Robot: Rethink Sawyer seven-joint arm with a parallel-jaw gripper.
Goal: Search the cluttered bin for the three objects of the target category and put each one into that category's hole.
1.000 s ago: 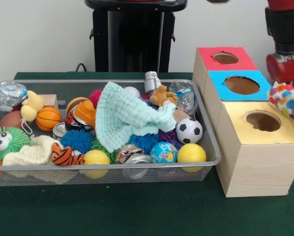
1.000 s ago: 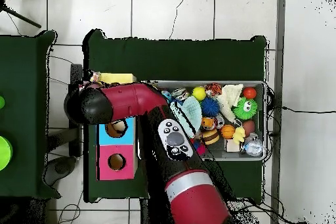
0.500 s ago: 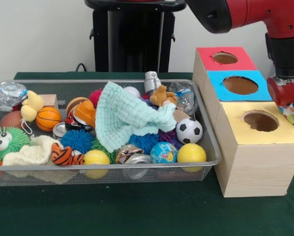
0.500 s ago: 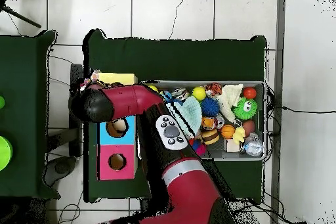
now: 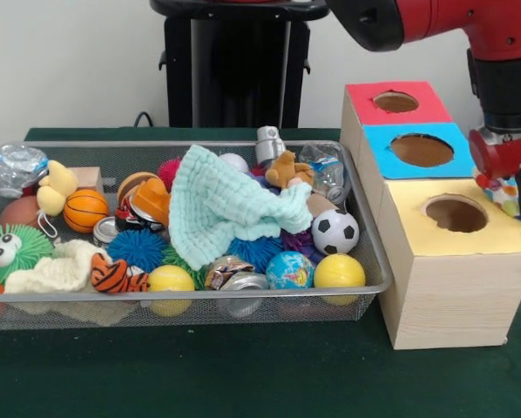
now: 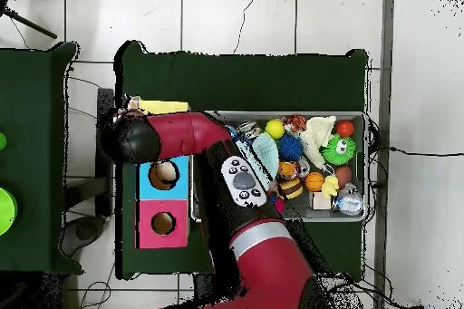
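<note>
My gripper (image 5: 520,198) hangs at the far right, just behind the yellow box (image 5: 417,239), shut on a spotted multicoloured cloth (image 5: 505,192) that peeks past the box's edge. The yellow box's round hole (image 5: 456,213) lies just left of the cloth. Behind it stand the blue box (image 5: 378,144) and the red box (image 5: 365,100), each with a hole on top. In the overhead view the red arm (image 6: 181,133) covers most of the yellow box (image 6: 168,106), and the cloth (image 6: 134,103) shows at its end.
The wire bin (image 5: 199,296) holds a mint cloth (image 5: 226,205), a soccer ball (image 5: 334,231), a globe ball (image 5: 289,270), yellow balls (image 5: 339,272), a basketball (image 5: 86,209), a green puffer toy (image 5: 12,248), crushed cans (image 5: 230,272) and bottles (image 5: 326,165).
The arm is still over the boxes, and the gripper with the spotted cloth has sunk lower behind the yellow box. The row of boxes has shifted slightly left.
</note>
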